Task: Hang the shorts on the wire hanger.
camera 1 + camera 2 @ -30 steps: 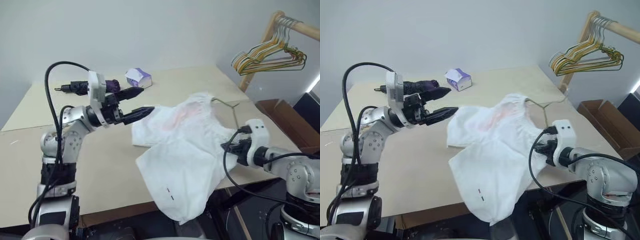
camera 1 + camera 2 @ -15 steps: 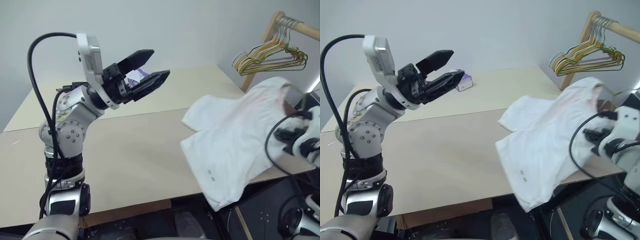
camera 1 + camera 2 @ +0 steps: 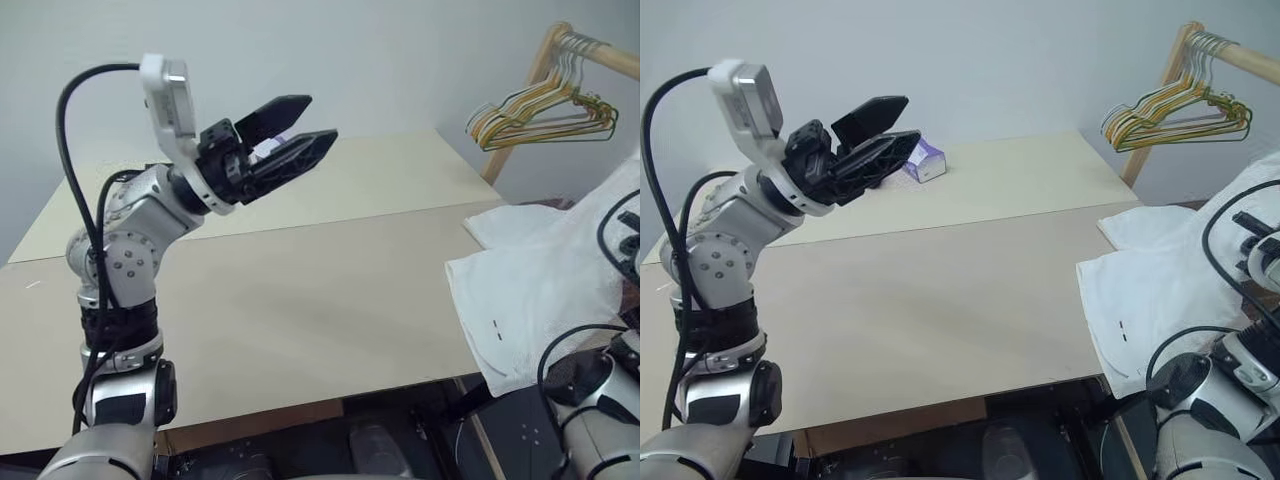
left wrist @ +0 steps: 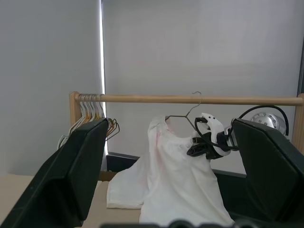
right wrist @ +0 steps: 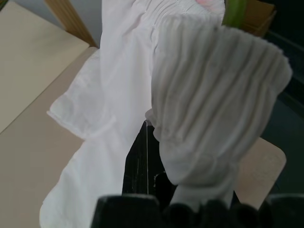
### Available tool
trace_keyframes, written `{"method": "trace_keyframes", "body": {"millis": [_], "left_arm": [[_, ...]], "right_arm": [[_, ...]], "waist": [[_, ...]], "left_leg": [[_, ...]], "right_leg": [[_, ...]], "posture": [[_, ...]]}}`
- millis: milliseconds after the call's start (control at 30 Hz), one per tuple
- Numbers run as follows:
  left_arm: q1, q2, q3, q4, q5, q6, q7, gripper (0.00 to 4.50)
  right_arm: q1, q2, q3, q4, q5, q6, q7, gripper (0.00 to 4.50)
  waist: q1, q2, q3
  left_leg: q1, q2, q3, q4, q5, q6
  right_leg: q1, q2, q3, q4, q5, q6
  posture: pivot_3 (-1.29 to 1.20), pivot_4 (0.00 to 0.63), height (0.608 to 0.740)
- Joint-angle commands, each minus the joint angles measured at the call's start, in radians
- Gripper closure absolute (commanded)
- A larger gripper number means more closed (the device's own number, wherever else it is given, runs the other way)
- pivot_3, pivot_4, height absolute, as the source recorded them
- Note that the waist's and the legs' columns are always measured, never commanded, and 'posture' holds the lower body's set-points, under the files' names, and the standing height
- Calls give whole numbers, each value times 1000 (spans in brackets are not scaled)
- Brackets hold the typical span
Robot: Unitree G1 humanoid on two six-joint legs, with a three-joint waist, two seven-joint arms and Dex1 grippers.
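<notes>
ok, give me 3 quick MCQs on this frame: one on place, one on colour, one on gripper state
1. Where do the shorts lie?
A. The table's right edge, partly lifted
B. Table centre
C. On the floor

2. What colour is the tissue box?
A. Red
B. White and purple
C. Green

3. How does the left gripper stand?
A. Shut on the box
B. Shut on nothing
C. Open, holding nothing

Answers:
1. A: the cloth drapes over the table at its right edge and rises toward the right arm.
2. B: those colours show behind the left gripper.
3. C: its fingers stand apart in the air.
</notes>
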Motion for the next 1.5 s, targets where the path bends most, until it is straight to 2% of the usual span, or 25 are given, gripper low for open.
{"method": "trace_keyframes", "body": {"millis": [33, 433, 633, 767, 1033, 1100, 1300, 1500], "left_arm": [[-20, 9, 4, -12, -6, -14, -6, 11], [-4, 12, -5, -26, 7, -27, -20, 11], [3, 18, -10, -34, 16, -29, -33, 11], [2, 18, -13, -34, 23, -31, -41, 0], [0, 18, -14, -32, 31, -31, -48, 0], [0, 18, -14, -33, 31, -32, -48, 0], [0, 19, -14, -29, 34, -38, -54, 0], [7, 22, -20, -26, 43, -57, -62, 0]], "right_arm": [[-71, -34, -17, -1, -39, 8, -25, 4500], [-221, -55, -170, 173, -154, 5, -92, 4500], [-196, -19, -172, 160, -168, 8, -88, 4500], [-161, 6, -120, 104, -167, 1, -70, 3386], [-63, 12, 22, 19, -193, -108, -83, 521], [-35, 18, 54, -1, -209, -157, -100, 28], [102, 46, 181, -86, -266, -443, -152, 28], [206, 81, 238, -106, -291, -714, -197, 28]], "waist": [[-1, 0, 0], [-4, 2, -1], [-3, 2, -1], [-4, 2, -1], [-8, 3, -1], [-8, 3, -1], [-15, 3, -1], [-25, 3, -1]], "left_leg": [[0, 0, 0, 0, 0, 0], [1, 0, 1, -1, 0, 0], [0, 0, 1, -1, 0, 0], [1, 0, 1, -1, 0, 0], [1, 0, 1, -1, 0, 0], [1, 0, 1, -1, 0, 0], [1, 0, 1, -1, 0, 0], [2, 0, 1, -2, 0, 0]], "right_leg": [[0, 0, 0, 0, 0, 0], [0, 0, 1, -1, 0, -1], [0, 0, 1, -1, 0, -1], [0, 0, 0, -1, 0, -1], [0, 0, 1, -1, 0, -1], [0, 0, 1, -1, 0, -1], [0, 0, 1, -1, 0, -1], [1, 0, 0, -1, 0, -1]], "posture": [[-316, 0, 740], [-313, 0, 740], [-312, 0, 740], [-312, 0, 740], [-309, 0, 740], [-309, 0, 740], [-311, 0, 740], [-309, 0, 740]]}}
